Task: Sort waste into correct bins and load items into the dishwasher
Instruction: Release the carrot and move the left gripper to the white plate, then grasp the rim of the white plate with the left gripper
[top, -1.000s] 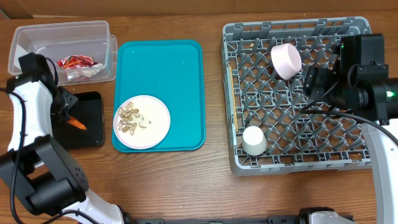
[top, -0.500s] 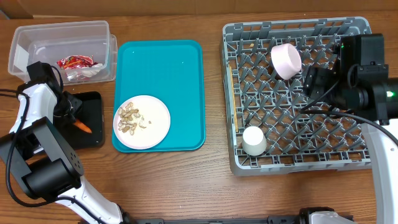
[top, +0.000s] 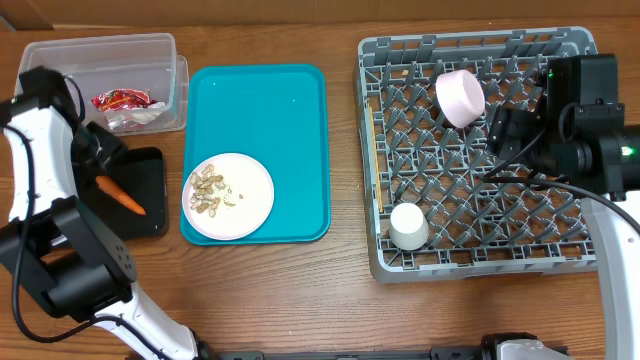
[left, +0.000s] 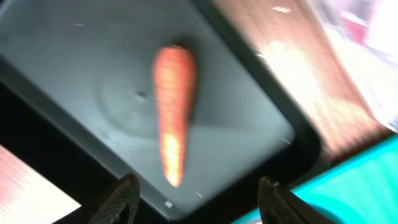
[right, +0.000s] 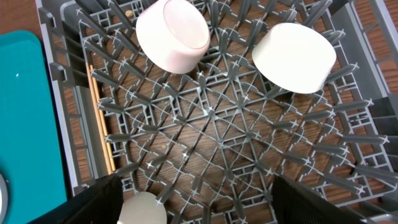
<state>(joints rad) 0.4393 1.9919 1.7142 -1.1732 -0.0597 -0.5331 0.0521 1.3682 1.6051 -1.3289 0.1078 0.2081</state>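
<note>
The orange carrot (left: 174, 112) lies loose on the black tray (left: 81, 68), seen from overhead as the carrot (top: 120, 193) on the black tray (top: 145, 170). Just above it, my left gripper (left: 199, 202) hangs open and holds nothing; from overhead this left gripper (top: 108, 152) is over the tray's far edge. The clear tub (top: 60, 60) holds the red wrapper (top: 120, 100) and the white tissue (top: 142, 115). My right gripper (right: 196, 202) stands open over the grey dish rack (right: 211, 118). In the rack are a pink bowl (right: 173, 34), a white bowl (right: 294, 56), a cup (right: 142, 210) and chopsticks (right: 99, 118).
A teal tray (top: 270, 110) sits mid-table and carries a white plate (top: 250, 205) with nut shells (top: 207, 190). The dish rack (top: 480, 250) fills the right side, with my right arm over its right edge. Bare wooden table lies between tray and rack.
My left gripper has opened and let go of the carrot, which now rests on the black tray. The left arm has pulled back toward the clear tub. The right arm has not moved.
</note>
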